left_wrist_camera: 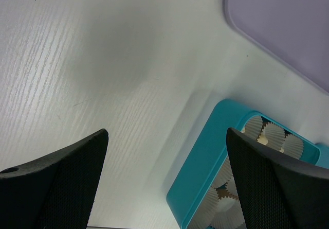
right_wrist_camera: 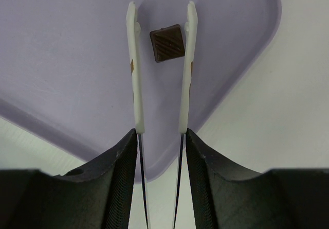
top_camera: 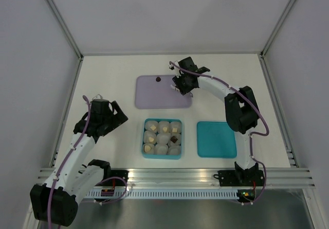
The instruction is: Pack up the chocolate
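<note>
Right wrist view: the right hand point(right_wrist_camera: 160, 10) hangs over the lavender tray point(right_wrist_camera: 67, 59), its two white fingers point(right_wrist_camera: 134, 74) partly apart and gripping nothing; a dark chocolate square point(right_wrist_camera: 167, 42) lies flat on the tray between the fingertips, close to one finger and clear of the other. From the top external camera, a teal box point(top_camera: 144, 138) sits on the table point(top_camera: 113, 69) nearer the arm bases than the tray, filled with white paper cups point(top_camera: 161, 150); several cups hold cream-white chocolate pieces point(top_camera: 150, 134) and one holds a brown piece point(top_camera: 175, 139); a teal lid point(top_camera: 216, 139) lies flat just beside the box. The left hand point(left_wrist_camera: 167, 130) is spread wide and empty above bare table, near the box's corner.
</note>
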{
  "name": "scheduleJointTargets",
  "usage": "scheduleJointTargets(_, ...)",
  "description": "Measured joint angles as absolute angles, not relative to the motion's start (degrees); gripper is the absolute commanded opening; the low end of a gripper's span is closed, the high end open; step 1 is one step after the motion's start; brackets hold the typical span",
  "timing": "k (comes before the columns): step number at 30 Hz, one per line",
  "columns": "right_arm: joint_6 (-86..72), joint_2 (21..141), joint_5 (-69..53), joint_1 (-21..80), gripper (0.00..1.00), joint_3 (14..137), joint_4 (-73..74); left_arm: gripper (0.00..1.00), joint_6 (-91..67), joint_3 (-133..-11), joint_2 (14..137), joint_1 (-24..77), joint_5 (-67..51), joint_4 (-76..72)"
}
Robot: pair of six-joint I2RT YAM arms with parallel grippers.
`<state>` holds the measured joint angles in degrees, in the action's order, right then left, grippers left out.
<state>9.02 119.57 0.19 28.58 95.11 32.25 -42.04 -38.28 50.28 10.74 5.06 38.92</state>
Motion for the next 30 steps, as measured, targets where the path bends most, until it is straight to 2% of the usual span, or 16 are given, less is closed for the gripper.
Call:
scheduleJointTargets(13,6.11,119.42,0.73,28.16,0.47,91.98,32.34,1.00,-42.04,-38.28,49.76,10.74,5.04,38.94)
scheduleJointTargets(15,5.80,119.17,0.84,27.83,0.40,91.70,32.32,1.00,-42.04,-38.28,49.71,10.74,5.04,38.92)
scheduleJointTargets(16,5.56,119.04,0.86,27.70,0.33,91.57,32.34,1.00,-42.04,-38.28,49.71,10.74,5.04,38.92)
scheduleJointTargets(19,5.13,118.54,0.67,27.49,0.18,91.18,31.97,1.00,-42.04,-38.28,49.71,10.74,5.04,38.92)
scheduleJointTargets(25,4.67,113.12,-1.96,27.24,0.14,86.26,30.72,1.00,-42.04,-38.28,49.43,10.74,4.95,38.94)
scheduleJointTargets(30,3.95,102.72,-3.64,27.77,0.12,78.91,28.32,1.00,-42.04,-38.28,49.23,10.74,4.36,38.94)
